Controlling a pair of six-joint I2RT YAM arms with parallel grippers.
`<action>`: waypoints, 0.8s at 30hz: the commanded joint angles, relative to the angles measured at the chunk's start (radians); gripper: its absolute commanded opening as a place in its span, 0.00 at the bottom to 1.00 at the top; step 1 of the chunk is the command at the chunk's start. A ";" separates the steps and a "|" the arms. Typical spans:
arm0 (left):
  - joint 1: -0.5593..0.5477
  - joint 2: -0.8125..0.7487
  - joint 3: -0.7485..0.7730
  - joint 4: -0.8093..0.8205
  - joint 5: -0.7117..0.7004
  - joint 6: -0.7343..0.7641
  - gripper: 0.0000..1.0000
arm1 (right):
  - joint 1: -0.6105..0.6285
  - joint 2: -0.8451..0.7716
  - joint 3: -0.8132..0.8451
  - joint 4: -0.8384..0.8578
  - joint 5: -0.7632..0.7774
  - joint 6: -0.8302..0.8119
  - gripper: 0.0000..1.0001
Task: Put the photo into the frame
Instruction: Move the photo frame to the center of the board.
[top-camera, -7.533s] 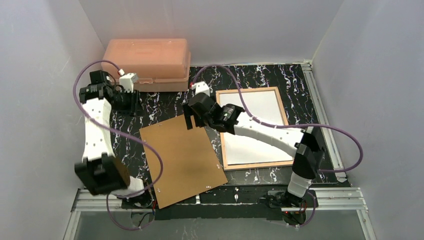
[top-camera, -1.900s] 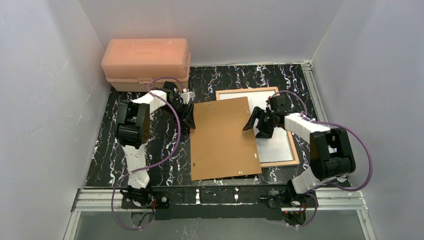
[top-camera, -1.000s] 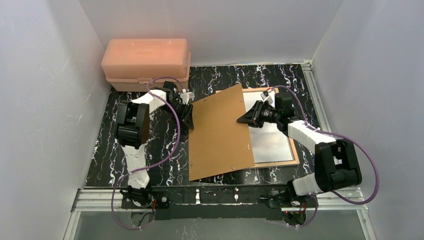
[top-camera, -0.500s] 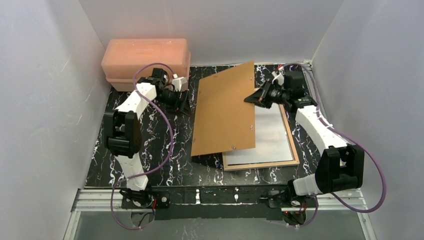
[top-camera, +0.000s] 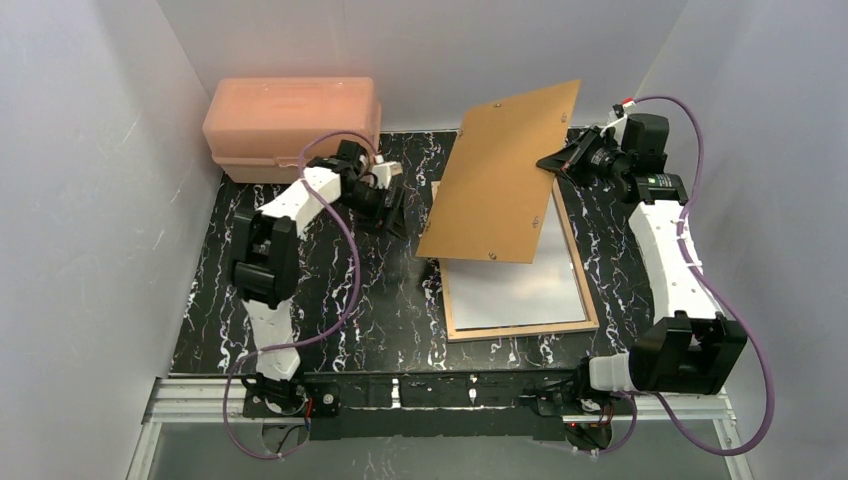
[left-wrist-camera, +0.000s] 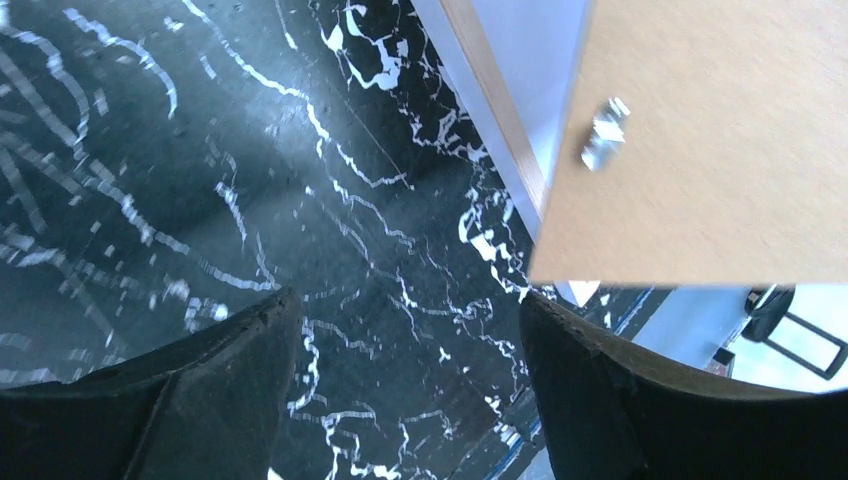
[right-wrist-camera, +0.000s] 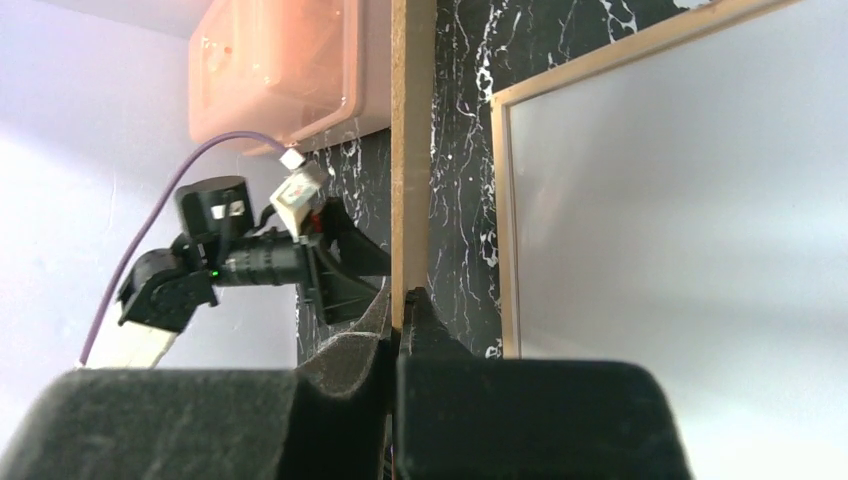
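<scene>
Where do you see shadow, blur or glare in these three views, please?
Top external: the raised backing board throws a dark shadow on the table under its low corner. Left wrist: the board's metal clip is smeared. Right wrist: the frame's pane is washed pale, and the near jaws are out of focus.

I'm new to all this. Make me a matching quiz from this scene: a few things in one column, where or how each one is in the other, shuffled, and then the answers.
Things:
1. brown backing board
2. picture frame
3. pink plastic box
4. left end effector

States:
A. open, holding nothing
B. in the far left corner
C. up in the air and tilted, pinched at its edge by the right end effector
D. lying flat on the black marbled table

Pairs: 1-C, 2-D, 3-B, 4-A
</scene>
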 joint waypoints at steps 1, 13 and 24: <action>-0.064 0.076 0.067 0.030 -0.046 -0.027 0.76 | -0.042 -0.053 0.076 -0.009 -0.018 0.004 0.01; -0.194 0.202 0.157 0.095 -0.083 -0.100 0.75 | -0.085 -0.039 0.219 -0.117 0.105 -0.053 0.01; -0.262 0.327 0.257 0.098 -0.219 -0.074 0.67 | -0.099 -0.056 0.342 -0.227 0.287 -0.111 0.01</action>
